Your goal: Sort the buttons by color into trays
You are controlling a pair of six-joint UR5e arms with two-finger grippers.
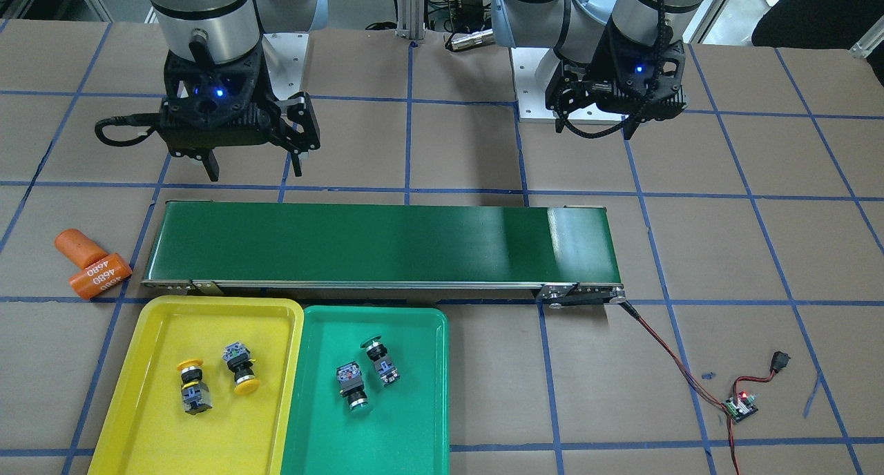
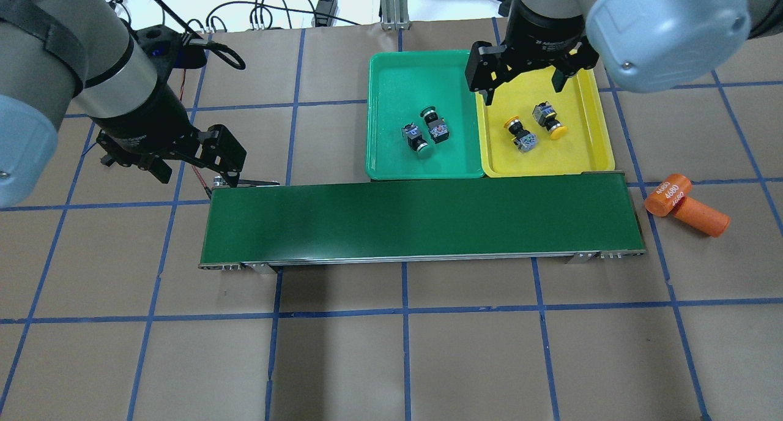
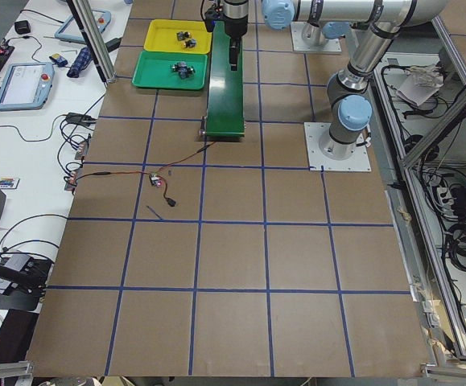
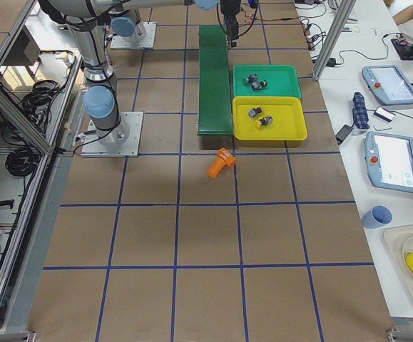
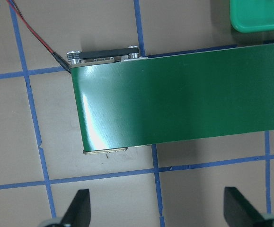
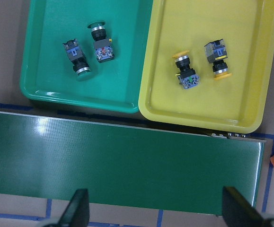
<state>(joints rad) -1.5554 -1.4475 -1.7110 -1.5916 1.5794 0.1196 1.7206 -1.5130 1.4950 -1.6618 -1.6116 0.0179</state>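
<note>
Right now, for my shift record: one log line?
yellow-capped push-buttons: two in yellow plastic tray; green-capped push-buttons: two in green plastic tray; left gripper: open; right gripper: open

The front-facing view's bottom edge cuts off both the yellow tray [image 1: 207, 447] and the green tray [image 1: 387, 444].

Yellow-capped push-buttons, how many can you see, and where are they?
2. Both lie on their sides in the bright yellow plastic tray: one yellow-capped push-button nearer the green plastic tray, the other yellow-capped push-button farther from it. Nothing seems to hide more.
</note>
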